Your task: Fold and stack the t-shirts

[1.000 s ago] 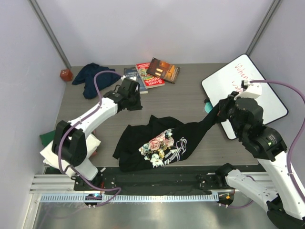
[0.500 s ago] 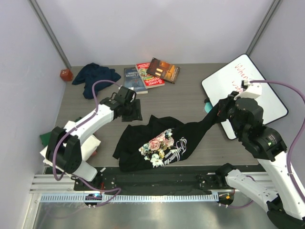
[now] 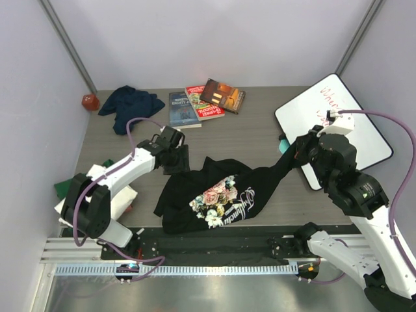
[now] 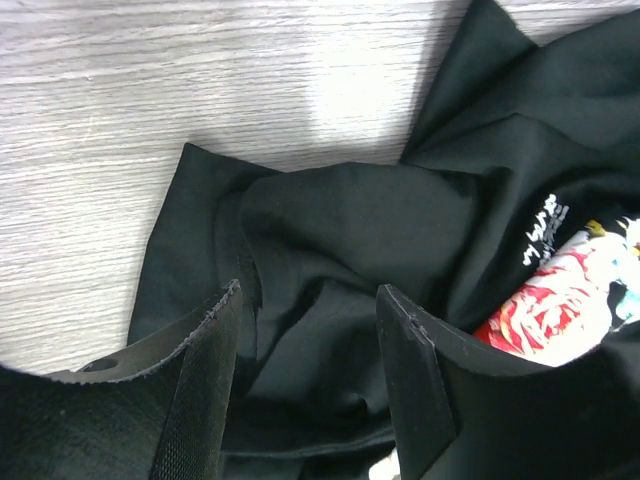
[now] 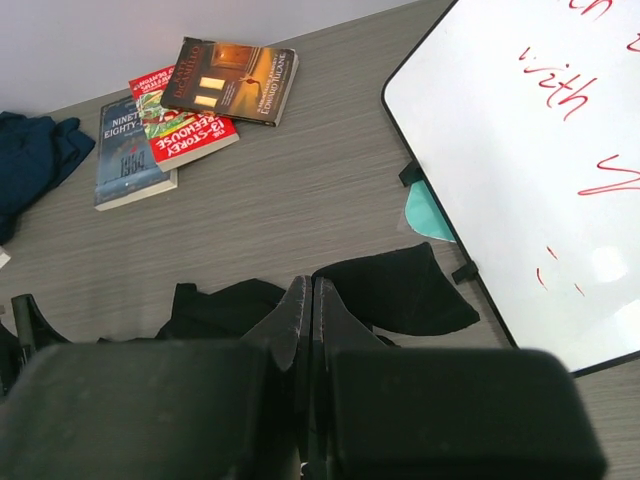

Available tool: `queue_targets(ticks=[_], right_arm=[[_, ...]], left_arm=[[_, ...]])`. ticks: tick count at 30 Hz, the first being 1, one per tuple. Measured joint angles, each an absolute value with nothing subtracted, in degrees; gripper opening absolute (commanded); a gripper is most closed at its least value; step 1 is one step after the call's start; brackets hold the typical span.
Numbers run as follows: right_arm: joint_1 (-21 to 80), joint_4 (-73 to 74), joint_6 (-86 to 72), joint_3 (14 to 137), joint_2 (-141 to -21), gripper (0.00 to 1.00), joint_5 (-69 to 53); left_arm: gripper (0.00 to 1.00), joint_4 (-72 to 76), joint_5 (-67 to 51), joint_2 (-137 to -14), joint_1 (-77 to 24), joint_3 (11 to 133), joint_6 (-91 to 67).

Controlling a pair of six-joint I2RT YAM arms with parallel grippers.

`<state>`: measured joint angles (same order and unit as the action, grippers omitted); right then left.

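The black t-shirt (image 3: 214, 195), printed with pink-and-white roses and white lettering, is spread in a crumpled state on the near middle of the grey tabletop (image 3: 247, 133), print side up. Its right-hand corner is drawn up off the tabletop into a taut strip, which is gripped by the right claw (image 3: 290, 153). In the right wrist view the two fingers (image 5: 293, 310) are seen pressed together, with black cloth bunched at either side of them. The left claw (image 3: 175, 160) is held over the far left edge of the same shirt. In the left wrist view its fingers (image 4: 205, 380) are seen set wide apart, with folds of black cloth lying in the gap between them. Nothing is clamped by it, and whether the fingertips touch the cloth cannot be told. The navy t-shirt (image 3: 130, 104) is heaped at the far left corner, well apart from the black one, with a small red object (image 3: 90, 102) just beside it. A folded white t-shirt (image 3: 68, 209) and a green t-shirt (image 3: 62, 188) are seen at the left edge, partly hidden by the left arm. Three books (image 3: 205, 101) are fanned out at the far edge. A whiteboard (image 3: 331, 127) with red writing is laid at the right, and a teal mat (image 5: 428, 215) shows from under its edge.
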<state>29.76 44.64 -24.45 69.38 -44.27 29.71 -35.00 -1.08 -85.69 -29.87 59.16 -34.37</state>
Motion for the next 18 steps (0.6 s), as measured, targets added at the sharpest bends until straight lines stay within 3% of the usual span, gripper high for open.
queue_targets(ticks=[18], right_arm=[[29.8,44.6,-25.5,68.4,-43.4,0.01,29.6]], left_arm=[[0.52,-29.8,-1.6,-89.1,-29.9,55.7,-36.9]])
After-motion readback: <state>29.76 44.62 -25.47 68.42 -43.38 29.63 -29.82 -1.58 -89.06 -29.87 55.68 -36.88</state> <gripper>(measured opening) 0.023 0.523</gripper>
